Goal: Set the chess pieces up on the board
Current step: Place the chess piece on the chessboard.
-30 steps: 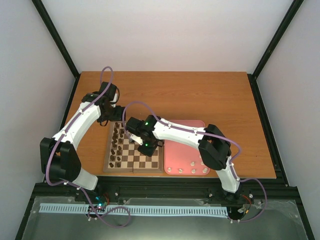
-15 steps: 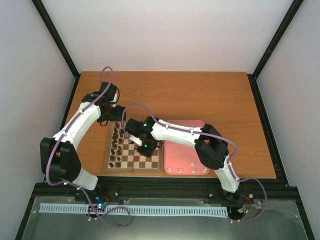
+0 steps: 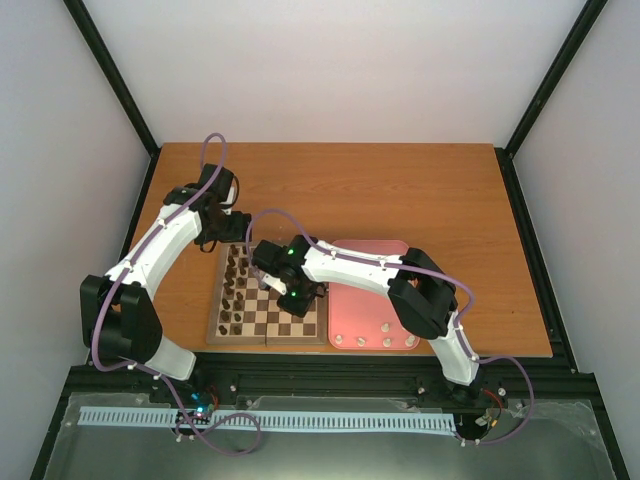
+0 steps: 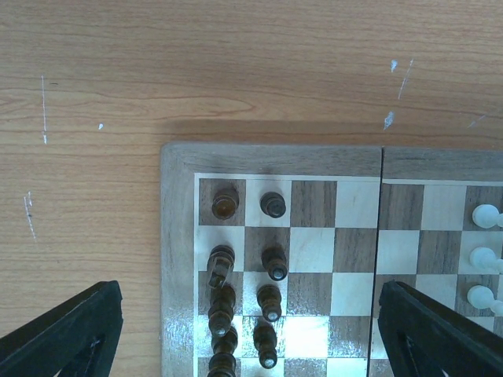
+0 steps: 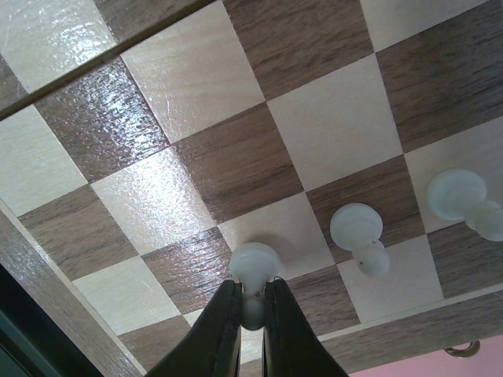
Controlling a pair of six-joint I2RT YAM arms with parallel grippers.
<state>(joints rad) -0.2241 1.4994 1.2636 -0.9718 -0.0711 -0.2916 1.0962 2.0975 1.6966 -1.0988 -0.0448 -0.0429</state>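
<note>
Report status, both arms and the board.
Right end effector shut on white pawn over board. Left end effector open, empty, above dark pieces. Two other pawns close beside.

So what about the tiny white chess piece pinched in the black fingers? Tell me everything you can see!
The tiny cream-white chess piece looks like smooth plastic, with a wide round bottom and a small ball top. The right gripper is shut on its top, holding it upright on or just above the checkered wooden chessboard, near the edge, in line with two matching white pieces.
</note>
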